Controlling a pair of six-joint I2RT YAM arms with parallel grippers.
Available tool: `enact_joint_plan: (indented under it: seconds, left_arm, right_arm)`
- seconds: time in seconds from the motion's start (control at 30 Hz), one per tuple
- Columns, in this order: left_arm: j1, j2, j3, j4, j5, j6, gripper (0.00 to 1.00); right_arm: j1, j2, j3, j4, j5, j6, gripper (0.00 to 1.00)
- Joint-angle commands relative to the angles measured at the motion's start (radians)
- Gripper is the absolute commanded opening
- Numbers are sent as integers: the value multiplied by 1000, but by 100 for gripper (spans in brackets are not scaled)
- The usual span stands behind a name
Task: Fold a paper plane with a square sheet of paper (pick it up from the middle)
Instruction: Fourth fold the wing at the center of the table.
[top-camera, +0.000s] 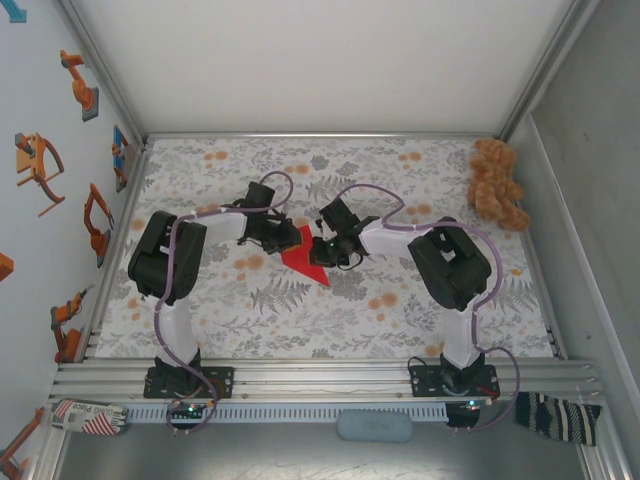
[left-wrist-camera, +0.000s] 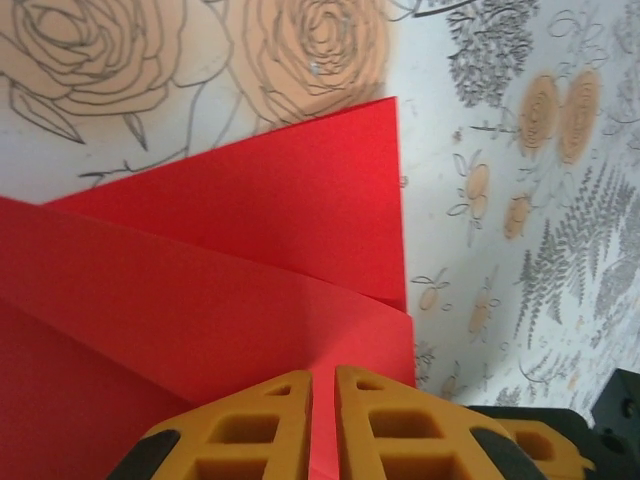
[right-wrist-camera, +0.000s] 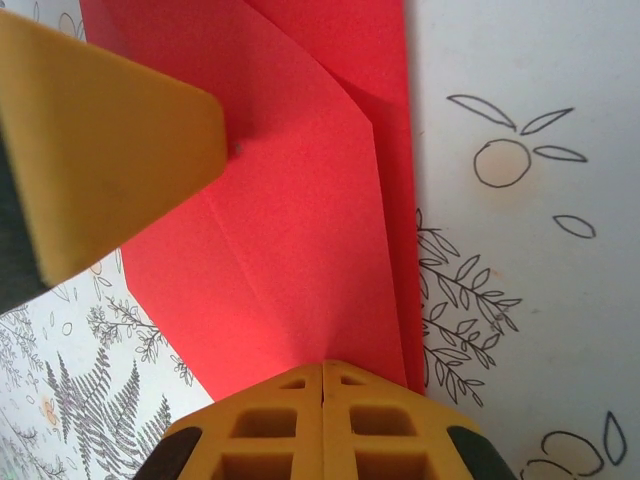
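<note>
Seen from above, two robot arms reach in to meet near the middle of a floral tablecloth (top-camera: 250, 310). Between them lies the red paper plane (top-camera: 305, 262), a folded dart shape with its sharp tip pointing toward 5 o'clock.

The left gripper (top-camera: 285, 238) meets the plane at its 10 o'clock edge. In the left wrist view, the left gripper (left-wrist-camera: 322, 375) has its yellow fingers (left-wrist-camera: 260, 420) drawn almost together, with only a thin sliver of red between them, but it is not pinching the paper (left-wrist-camera: 250, 250). Overlapping folded layers spread away toward 12 o'clock.

The right gripper (top-camera: 322, 248) meets the plane at its 2 o'clock edge. In the right wrist view, the right gripper (right-wrist-camera: 323, 368) has its fingers pressed fully together on the edge of the paper (right-wrist-camera: 290, 200), which shows a long crease. One yellow finger (right-wrist-camera: 110, 150) of the other gripper rests on the paper at 10 o'clock.

A brown teddy bear (top-camera: 497, 185) sits at the table's 2 o'clock corner, well apart from the arms.
</note>
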Motion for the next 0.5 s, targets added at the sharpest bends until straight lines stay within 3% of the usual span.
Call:
enact_joint_plan:
  seconds: [0.0, 0.47]
  left_arm:
    - [17, 28, 30, -2, -14, 33, 15]
    - [203, 105, 113, -117, -166, 82, 16]
  right_arm:
    - [4, 23, -3, -75, 16, -33, 2]
    - [4, 21, -43, -55, 36, -18, 2]
